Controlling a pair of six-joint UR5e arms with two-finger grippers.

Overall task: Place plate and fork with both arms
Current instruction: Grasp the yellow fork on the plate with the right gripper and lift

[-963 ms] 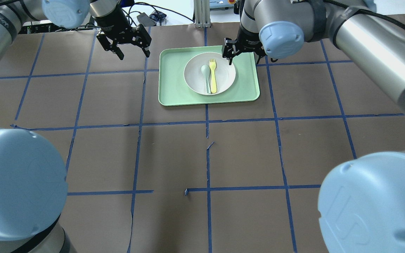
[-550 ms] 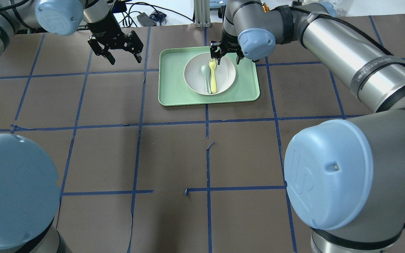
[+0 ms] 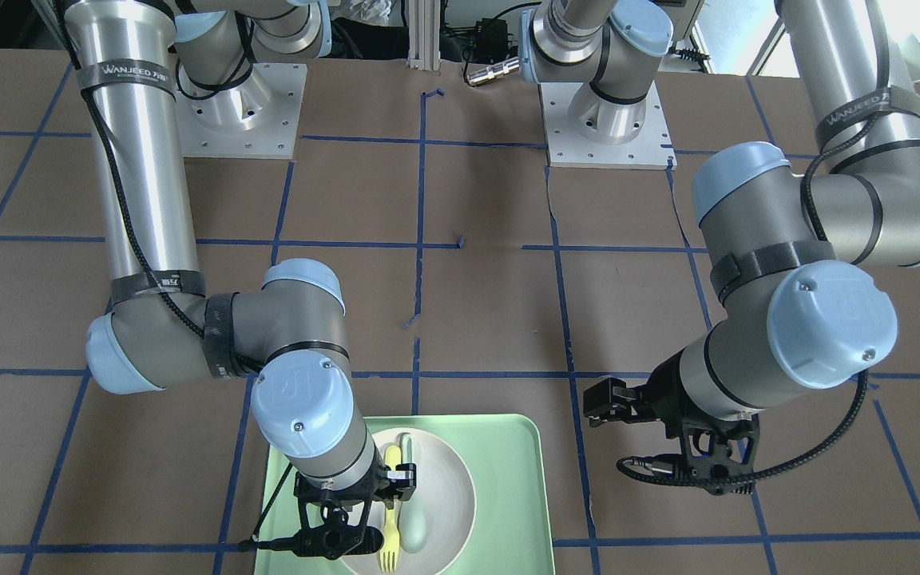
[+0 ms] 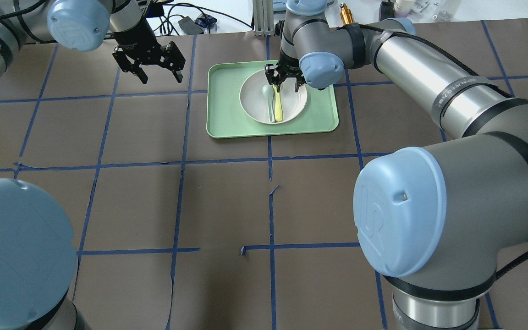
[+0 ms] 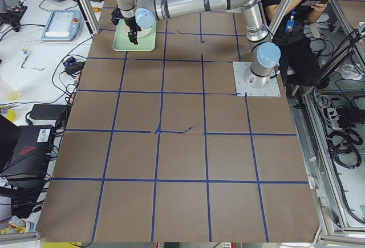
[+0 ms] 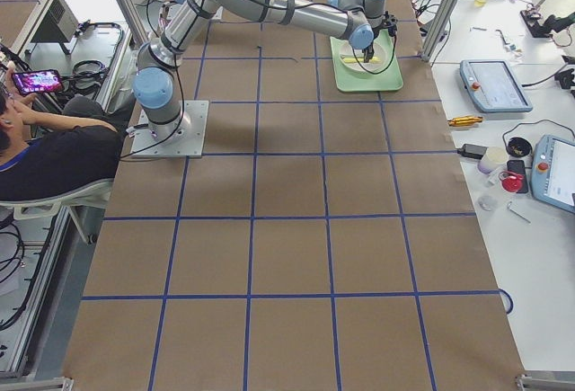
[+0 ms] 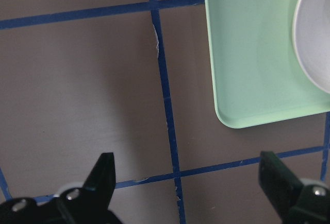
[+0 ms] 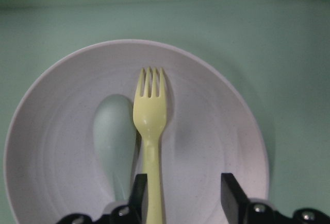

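The off-white plate (image 4: 291, 103) sits in the mint-green tray (image 4: 227, 114) at the far middle of the table. The pale-yellow fork (image 4: 278, 109) and a grey-green spoon (image 4: 267, 97) lie side by side in the plate. My right gripper (image 4: 285, 86) is open, low over the plate's far part. In the right wrist view the fork (image 8: 150, 126) has its handle between the fingers (image 8: 232, 195), close to the left one, with the spoon (image 8: 116, 139) just outside. My left gripper (image 4: 162, 78) is open and empty above bare table left of the tray; it also shows in the left wrist view (image 7: 191, 170).
The table is brown paper with a blue tape grid. The left wrist view shows the tray's corner (image 7: 247, 69) and the plate's rim (image 7: 312, 38). Cables and devices (image 4: 190, 23) lie beyond the far edge. A seated person (image 5: 296, 25) is behind the robot.
My right gripper has moved left from the tray's far right side and come down over the plate, its fingers now above the fork's handle. My left gripper has shifted only slightly.
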